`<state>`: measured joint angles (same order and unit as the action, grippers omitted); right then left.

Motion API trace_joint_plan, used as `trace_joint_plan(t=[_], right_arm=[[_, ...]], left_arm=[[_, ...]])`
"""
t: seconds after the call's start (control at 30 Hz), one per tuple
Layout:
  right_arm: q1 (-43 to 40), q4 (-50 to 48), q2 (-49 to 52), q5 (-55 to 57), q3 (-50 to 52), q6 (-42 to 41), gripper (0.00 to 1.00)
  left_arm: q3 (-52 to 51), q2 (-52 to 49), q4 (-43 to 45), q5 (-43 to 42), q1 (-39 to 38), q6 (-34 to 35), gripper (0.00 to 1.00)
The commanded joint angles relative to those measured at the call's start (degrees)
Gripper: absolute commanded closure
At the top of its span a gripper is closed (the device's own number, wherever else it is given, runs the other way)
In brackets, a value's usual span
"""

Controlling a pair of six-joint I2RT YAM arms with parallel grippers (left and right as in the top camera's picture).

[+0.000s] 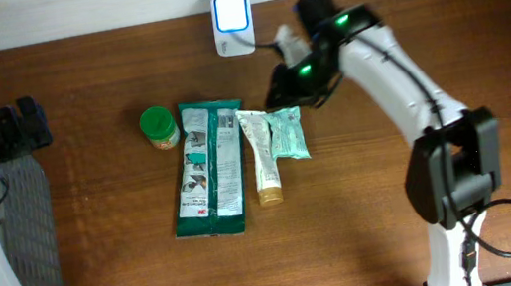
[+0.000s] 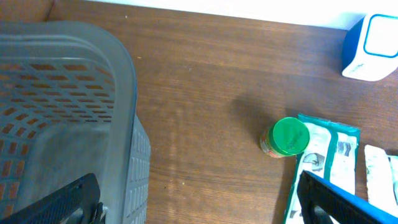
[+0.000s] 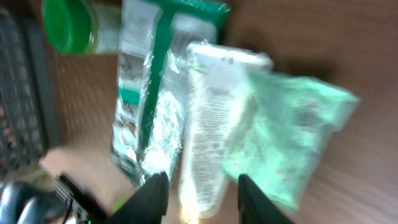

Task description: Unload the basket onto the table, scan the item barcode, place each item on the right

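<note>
Two black fingers (image 3: 155, 199) of the right gripper (image 3: 202, 186) are standing closest to the right wrist camera. They are standing apart with an open gap between them, so they are gripping nothing. Through this gap a white tube (image 3: 211, 124) is showing, lying flat on the brown table (image 1: 135, 280). A light green pouch (image 3: 292, 137) is lying just beside the tube, on its right side in the overhead view, and the two are touching along one edge.

From above, the right gripper is hovering over the upper end of the pouch, between it and the white and blue scanner (image 1: 232, 24). That scanner is standing at the far edge of the table and its window is glowing. On the other side of the tube a long green pack (image 1: 207, 170) is lying flat. A small jar (image 1: 159, 127) with a green lid is standing near the upper left corner of the pack.

The left gripper (image 2: 198, 183) is hanging well apart from these things, at the left side beside the grey basket (image 2: 62, 124). Its fingers are spreading wide around bare air. The right wrist picture is blurring, so I cannot tell where a barcode is sitting.
</note>
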<state>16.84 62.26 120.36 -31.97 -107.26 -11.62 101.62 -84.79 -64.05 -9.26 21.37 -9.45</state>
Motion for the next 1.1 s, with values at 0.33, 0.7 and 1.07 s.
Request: trace_joint_plan(t=[0.33,0.7,1.07], right_arm=[[6.86,-8.13,0.04,30.75,9.16,-11.45,0.96],[4.17,-23.23,0.0,20.22,26.77,-10.97,0.79],[13.38,-7.17,2.23,16.55,11.69,-7.67,0.89]], left_arm=[[0.46,0.59,0.09,-0.61,0.17,-0.72,0.01],[0.46,0.59,0.09,-0.61,0.17,-0.72,0.01],[0.46,0.59,0.09,-0.61,0.17,-0.72,0.01]])
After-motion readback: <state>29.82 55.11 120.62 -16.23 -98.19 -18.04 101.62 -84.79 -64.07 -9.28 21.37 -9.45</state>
